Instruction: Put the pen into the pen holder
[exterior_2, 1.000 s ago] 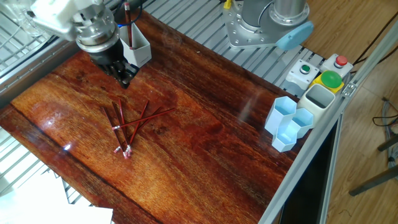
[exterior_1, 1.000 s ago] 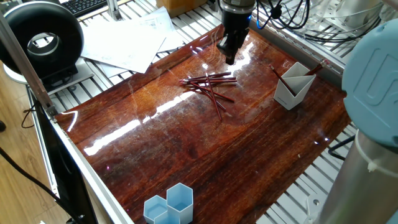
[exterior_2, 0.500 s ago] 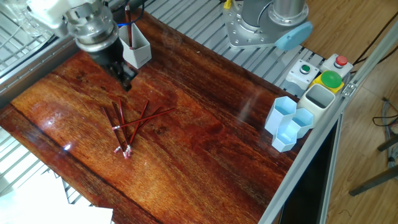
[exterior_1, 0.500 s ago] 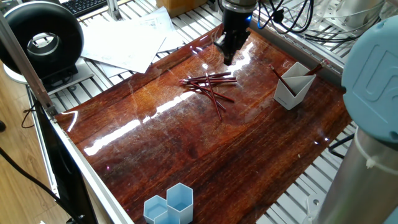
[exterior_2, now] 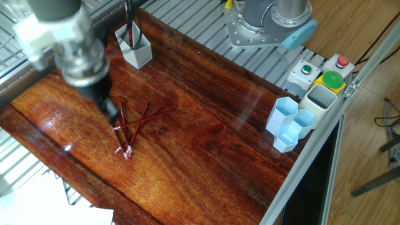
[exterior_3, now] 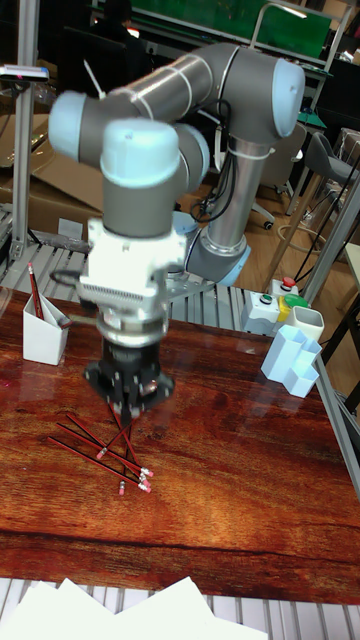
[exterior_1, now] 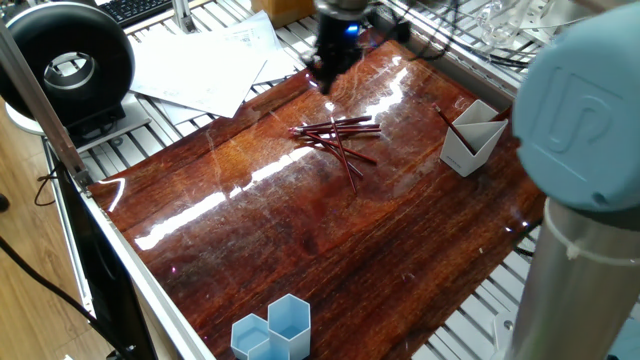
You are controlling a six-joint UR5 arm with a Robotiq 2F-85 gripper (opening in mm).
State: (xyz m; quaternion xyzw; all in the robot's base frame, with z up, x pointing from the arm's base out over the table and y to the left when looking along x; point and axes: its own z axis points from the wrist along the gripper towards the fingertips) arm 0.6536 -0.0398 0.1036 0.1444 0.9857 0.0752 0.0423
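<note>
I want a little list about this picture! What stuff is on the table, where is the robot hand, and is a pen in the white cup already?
table: shiny dark wooden top
loose pens: a crossed pile of red pens lying on the wood
pen holder: white cup near the table's edge, standing apart from the pile
in the holder: one red pen stands inside
gripper: above the pile; blurred, so open or shut is unclear
blue cups: light blue hexagonal cups at the far edge from the holder

Two high opposite corner views, one low front view, share the table [exterior_1: 300,230].
</note>
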